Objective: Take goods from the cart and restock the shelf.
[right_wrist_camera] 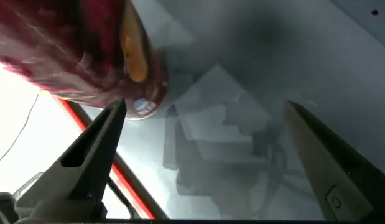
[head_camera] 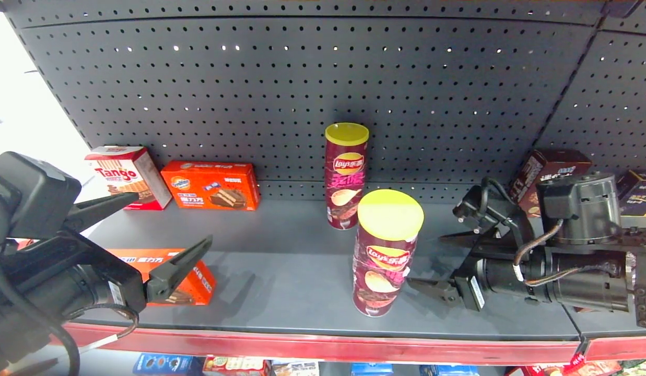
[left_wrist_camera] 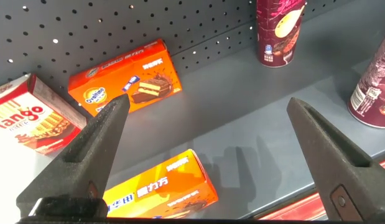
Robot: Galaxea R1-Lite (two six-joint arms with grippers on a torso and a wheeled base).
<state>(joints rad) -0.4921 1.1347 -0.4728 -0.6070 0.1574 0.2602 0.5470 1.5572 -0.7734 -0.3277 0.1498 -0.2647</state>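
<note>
Two maroon chip cans with yellow lids stand upright on the grey shelf (head_camera: 281, 282). The back can (head_camera: 347, 177) is near the pegboard, and the front can (head_camera: 386, 253) is near the red shelf edge. My right gripper (head_camera: 426, 260) is open just to the right of the front can, apart from it. In the right wrist view the front can (right_wrist_camera: 86, 50) lies beside one finger, outside the open right gripper (right_wrist_camera: 204, 104). My left gripper (head_camera: 174, 216) hangs open over the shelf's left part, above an orange box (head_camera: 197, 282); the left wrist view shows this left gripper (left_wrist_camera: 208, 102) holding nothing.
A second orange box (head_camera: 210, 184) and a red-and-white wafer box (head_camera: 127, 175) stand at the back left. Brown boxes (head_camera: 547, 172) stand at the right behind my right arm. Bare shelf lies between the orange boxes and the cans. More packs sit on the shelf below (head_camera: 234, 365).
</note>
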